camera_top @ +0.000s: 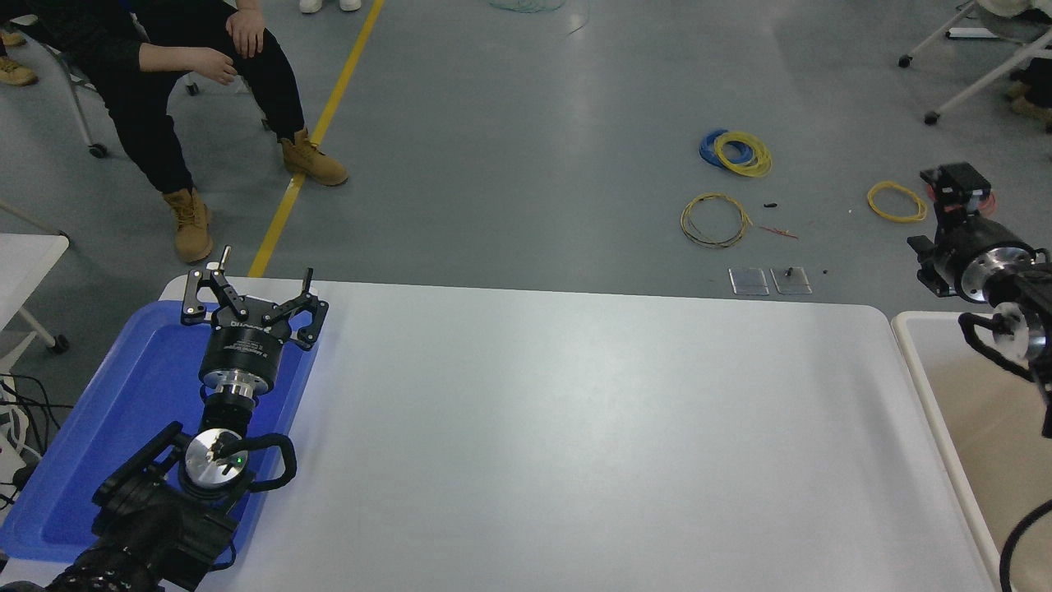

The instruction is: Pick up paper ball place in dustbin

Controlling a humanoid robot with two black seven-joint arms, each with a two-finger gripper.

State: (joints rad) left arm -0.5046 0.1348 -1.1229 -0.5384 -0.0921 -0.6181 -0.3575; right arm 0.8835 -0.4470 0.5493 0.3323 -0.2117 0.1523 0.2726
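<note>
Head view: the left gripper hangs over the blue tray at the white surface's left end, its fingers spread apart with nothing between them. The right gripper is at the right edge, above the far end of the dustbin; whether its fingers are spread or clenched cannot be told. The paper ball cannot be seen anywhere.

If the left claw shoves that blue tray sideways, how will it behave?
The blue tray looks like thin, shallow plastic with nothing visible in it, so it is probably light. On the smooth white table it would likely slide rather than tip. It lies along the table's left edge, so a leftward push might send it off.
</note>
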